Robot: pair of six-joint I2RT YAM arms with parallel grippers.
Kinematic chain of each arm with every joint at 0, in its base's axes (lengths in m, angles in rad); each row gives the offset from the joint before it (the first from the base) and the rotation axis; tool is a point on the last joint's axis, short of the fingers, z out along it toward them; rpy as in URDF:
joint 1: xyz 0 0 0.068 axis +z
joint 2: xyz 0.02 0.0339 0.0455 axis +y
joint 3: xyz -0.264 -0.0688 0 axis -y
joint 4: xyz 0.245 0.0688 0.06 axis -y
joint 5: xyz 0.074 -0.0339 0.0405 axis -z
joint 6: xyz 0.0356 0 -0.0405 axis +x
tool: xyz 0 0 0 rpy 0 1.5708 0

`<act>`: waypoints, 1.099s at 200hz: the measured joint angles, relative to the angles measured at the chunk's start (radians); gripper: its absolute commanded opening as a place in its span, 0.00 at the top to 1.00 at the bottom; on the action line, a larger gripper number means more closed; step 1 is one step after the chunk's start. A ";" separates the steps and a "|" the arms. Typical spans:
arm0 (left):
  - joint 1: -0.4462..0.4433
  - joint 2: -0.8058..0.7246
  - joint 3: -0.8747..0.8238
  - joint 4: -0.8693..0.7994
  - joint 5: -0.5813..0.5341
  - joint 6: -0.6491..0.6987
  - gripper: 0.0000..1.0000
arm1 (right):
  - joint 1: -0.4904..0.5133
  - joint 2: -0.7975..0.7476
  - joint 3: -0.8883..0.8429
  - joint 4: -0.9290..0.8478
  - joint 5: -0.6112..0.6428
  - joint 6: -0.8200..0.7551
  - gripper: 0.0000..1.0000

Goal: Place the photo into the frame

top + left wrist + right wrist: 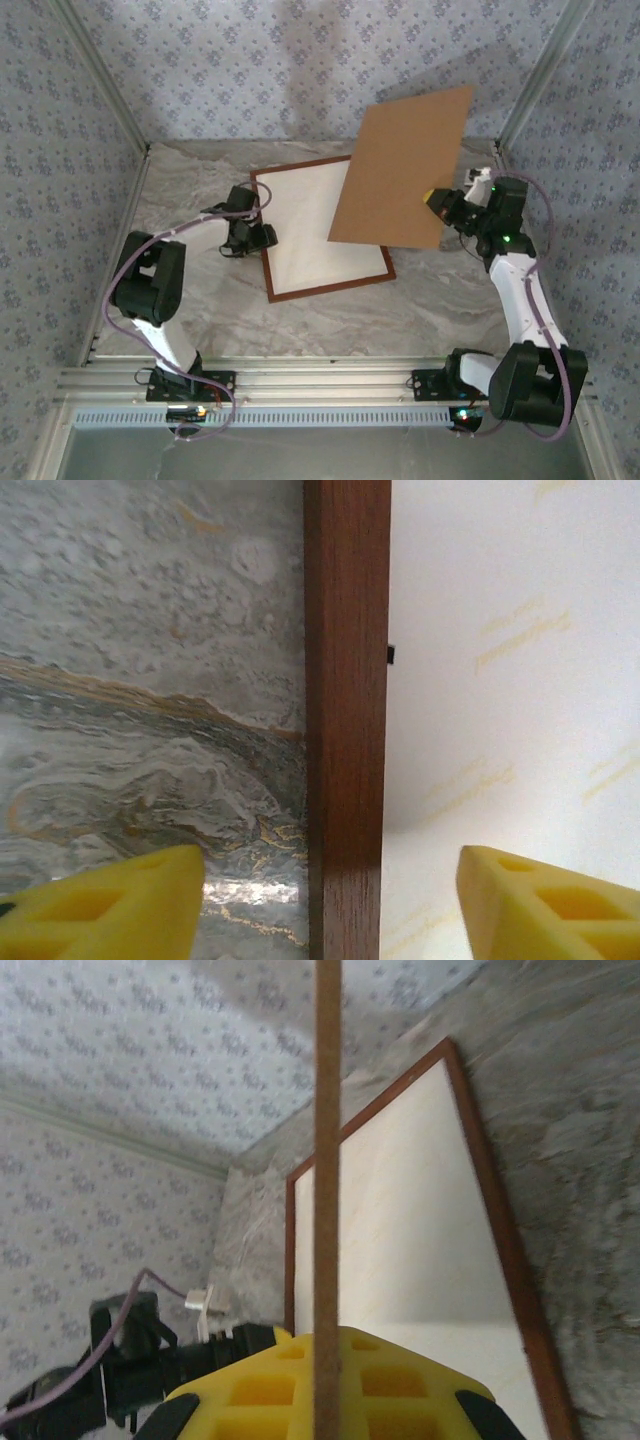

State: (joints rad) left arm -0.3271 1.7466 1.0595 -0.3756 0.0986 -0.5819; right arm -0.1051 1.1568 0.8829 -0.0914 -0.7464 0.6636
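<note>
The reddish-brown wooden frame [330, 287] lies flat on the marble table, and a white sheet [300, 225] with faint yellowish marks fills its opening. The photo's blue-teal print is hidden. My left gripper [255, 225] is open and hovers astride the frame's left bar [346, 720], one yellow finger [110, 905] over the table and the other over the white sheet [510, 680]. My right gripper [437, 200] is shut on a plain brown backing board [400, 170], held tilted above the frame's right half. The right wrist view shows the board edge-on [326, 1160] above the frame [503, 1220].
Patterned walls with metal corner posts [530, 70] close in the table on three sides. Aluminium rails [320, 385] run along the near edge. Bare marble [450, 300] lies in front of the frame. The left arm [130, 1370] shows beyond the frame in the right wrist view.
</note>
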 measured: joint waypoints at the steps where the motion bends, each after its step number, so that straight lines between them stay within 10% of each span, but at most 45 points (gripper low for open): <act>1: 0.001 -0.001 0.000 0.000 0.001 -0.001 0.25 | 0.005 0.003 0.000 0.003 0.000 0.001 1.00; 31: 0.043 -0.093 -0.001 -0.006 0.021 0.006 0.02 | 0.098 0.077 0.000 0.062 -0.022 0.001 1.00; 122: 0.221 -0.304 -0.230 0.105 0.134 -0.086 0.01 | 0.310 0.328 0.007 0.224 -0.130 -0.024 1.00; 220: 0.243 -0.349 -0.307 0.182 0.194 -0.131 0.01 | 0.306 0.629 0.236 0.227 -0.284 -0.026 1.00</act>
State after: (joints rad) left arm -0.0841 1.3979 0.7528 -0.1936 0.2924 -0.7132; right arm 0.2005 1.7855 1.1187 0.1356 -1.0302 0.6376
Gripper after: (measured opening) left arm 0.985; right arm 0.075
